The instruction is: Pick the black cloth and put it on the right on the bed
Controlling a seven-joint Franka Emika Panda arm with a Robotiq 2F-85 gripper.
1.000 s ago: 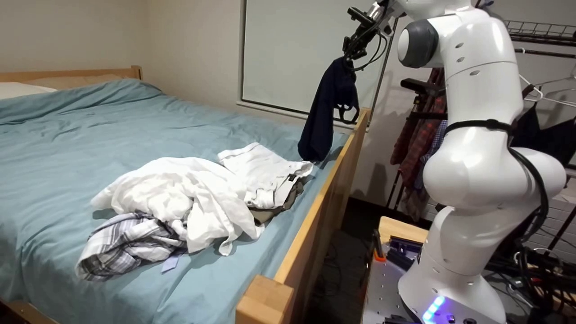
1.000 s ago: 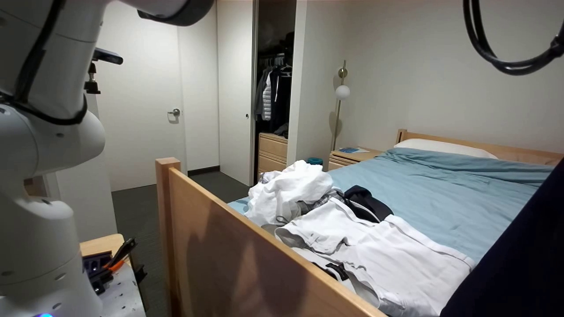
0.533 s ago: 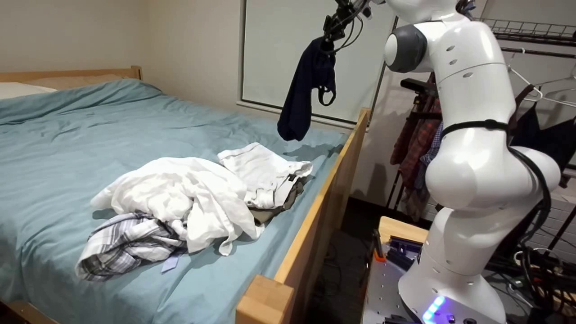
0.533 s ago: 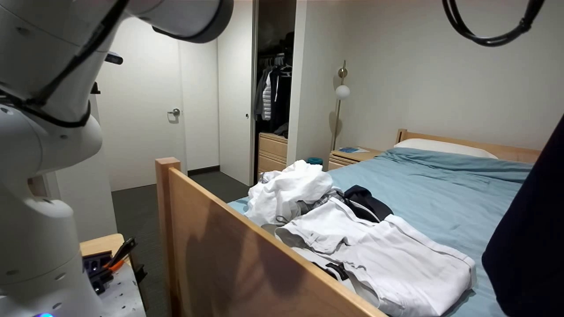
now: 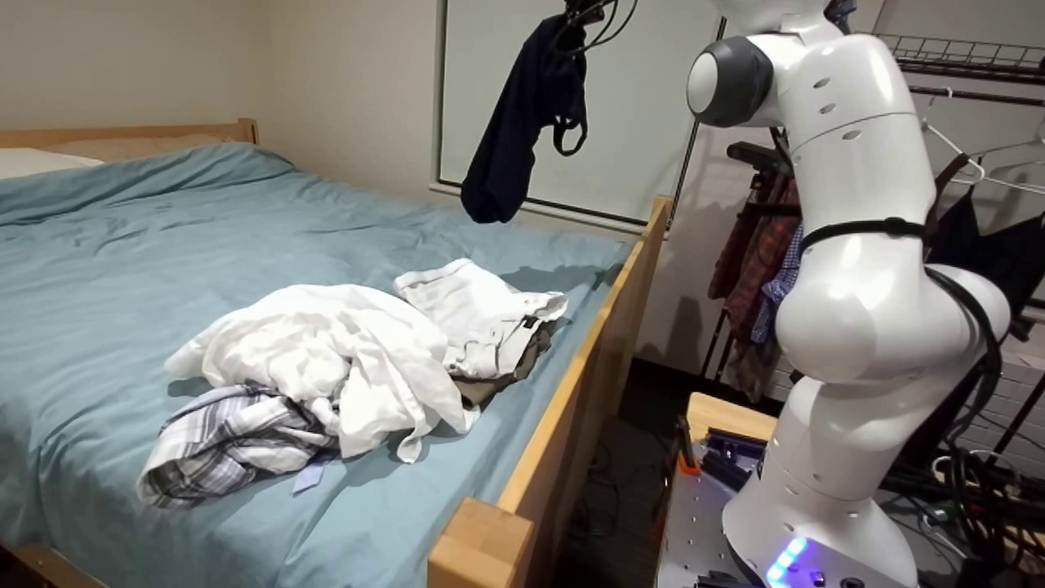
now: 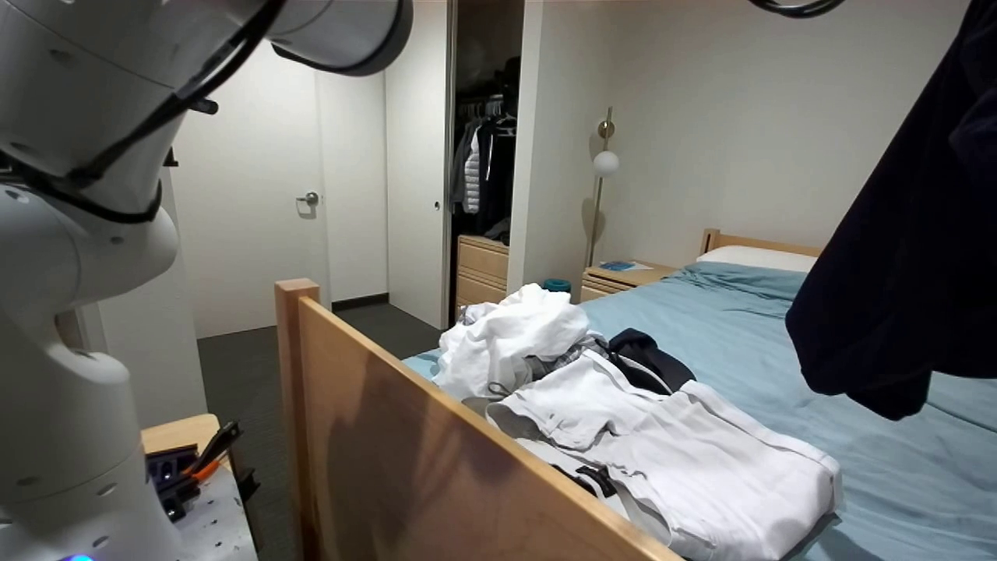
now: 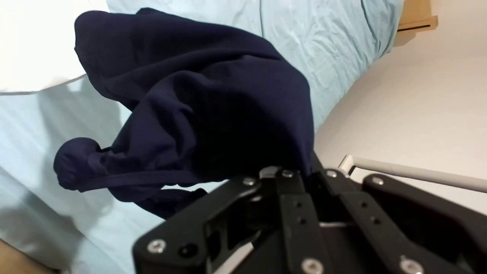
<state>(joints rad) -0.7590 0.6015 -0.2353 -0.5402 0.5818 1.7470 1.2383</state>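
Observation:
The black cloth, dark navy in this light, hangs from my gripper in the air over the bed. It shows in both exterior views [image 5: 518,131] [image 6: 896,273] and fills much of the wrist view [image 7: 228,102]. A strap-like loop hangs at its side. My gripper [image 7: 310,173] is shut on the cloth's upper end; the fingertips are partly hidden by the fabric. In an exterior view the gripper [image 5: 584,12] is cut by the top edge. The bed [image 5: 204,245] has a blue-green cover, and the cloth's lower end is apart from it.
A white garment heap [image 5: 318,343], a plaid shirt [image 5: 229,445] and folded white trousers [image 5: 473,310] lie near the wooden footboard [image 5: 588,351]. Another black garment [image 6: 650,362] lies beside the trousers. A wall with a window [image 5: 522,98] stands behind the cloth.
My gripper has moved up and away from the footboard over the bed, carrying the cloth. The cloth's lower end has risen clear of the white trousers. The clothes on the bed have not moved.

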